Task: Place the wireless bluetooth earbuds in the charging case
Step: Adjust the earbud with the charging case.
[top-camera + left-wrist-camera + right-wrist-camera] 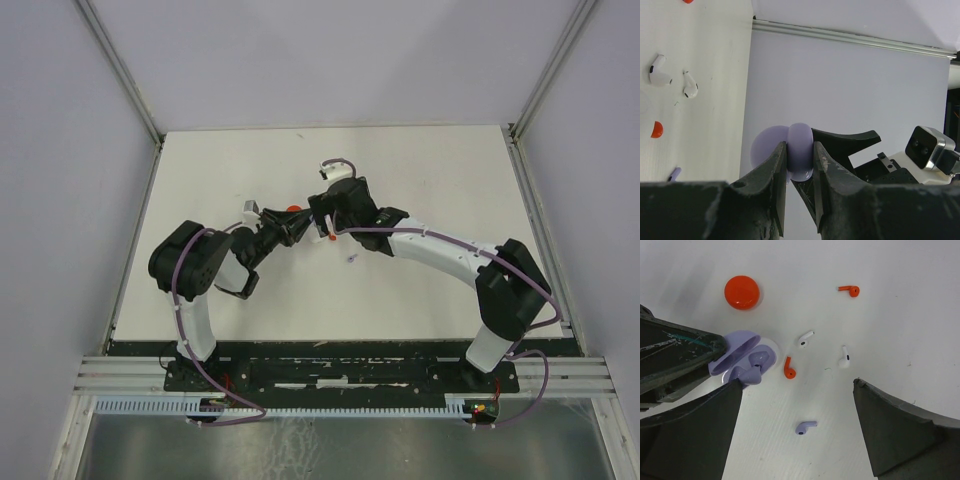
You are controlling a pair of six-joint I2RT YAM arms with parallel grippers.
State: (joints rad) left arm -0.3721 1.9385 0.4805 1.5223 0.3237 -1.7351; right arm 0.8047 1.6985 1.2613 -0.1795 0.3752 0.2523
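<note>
White table with five loose earbuds and a red disc

In the left wrist view, black fingers hide the lower part of the lavender rounded plastic charging case. The top edge cuts off a red plastic piece, leaving too little to identify. From above, the lavender plastic earbud is a speck, its shape unreadable.

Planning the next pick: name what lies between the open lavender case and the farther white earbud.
One red earbud lies between the lavender case and that white earbud, touching neither, seen in the right wrist view.
</note>
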